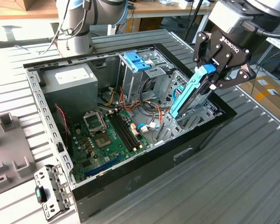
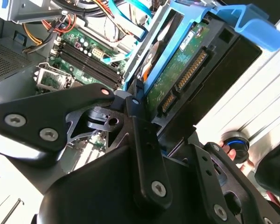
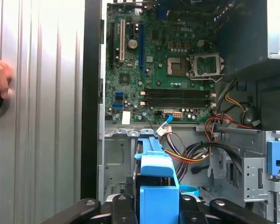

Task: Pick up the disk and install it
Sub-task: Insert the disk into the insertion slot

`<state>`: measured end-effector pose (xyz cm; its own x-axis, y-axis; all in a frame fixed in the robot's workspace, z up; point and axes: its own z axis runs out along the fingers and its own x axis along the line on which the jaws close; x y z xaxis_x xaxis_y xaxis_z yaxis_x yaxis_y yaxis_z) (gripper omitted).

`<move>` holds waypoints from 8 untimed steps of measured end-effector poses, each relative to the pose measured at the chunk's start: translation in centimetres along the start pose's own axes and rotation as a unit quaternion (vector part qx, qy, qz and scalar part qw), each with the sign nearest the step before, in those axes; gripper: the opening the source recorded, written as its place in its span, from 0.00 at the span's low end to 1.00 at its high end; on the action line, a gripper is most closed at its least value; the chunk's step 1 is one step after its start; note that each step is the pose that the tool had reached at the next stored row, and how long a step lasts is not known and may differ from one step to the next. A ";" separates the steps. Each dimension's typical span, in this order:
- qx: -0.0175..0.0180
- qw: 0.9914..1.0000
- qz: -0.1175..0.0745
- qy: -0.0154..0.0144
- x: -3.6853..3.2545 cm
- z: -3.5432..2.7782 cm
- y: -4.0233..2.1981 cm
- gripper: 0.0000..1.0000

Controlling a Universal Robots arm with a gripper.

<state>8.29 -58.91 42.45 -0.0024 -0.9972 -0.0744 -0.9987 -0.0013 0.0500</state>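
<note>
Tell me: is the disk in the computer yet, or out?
Partly in, not seated. The gripper holds the disk tilted, its lower end dipping into the case and its upper end above the rim.

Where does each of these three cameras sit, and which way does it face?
Exterior view: off the arm, looking down into the open computer case; shows the arm and gripper clamping the disk.
First wrist view: on the wrist, looking past the disk's blue rail onto the motherboard; gripper links show.
Second wrist view: on the wrist, facing the disk's circuit-board side; gripper links show.
All share disk and motherboard.
</note>
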 end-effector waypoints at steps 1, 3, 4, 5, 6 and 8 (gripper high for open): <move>0.000 1.000 0.000 0.000 0.01 0.09 0.00 0.36; 0.000 1.000 0.000 0.000 0.03 0.33 0.00 0.36; 0.000 1.000 0.000 0.000 0.03 0.42 0.01 0.36; 0.000 1.000 0.000 0.000 0.04 0.56 0.04 0.36; 0.000 1.000 0.000 0.000 0.06 0.74 0.06 0.36; 0.000 1.000 0.000 0.000 0.07 0.96 0.08 0.36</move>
<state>8.16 -58.91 41.50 -0.0028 -0.9972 -0.0744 -0.9988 -0.0009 0.0500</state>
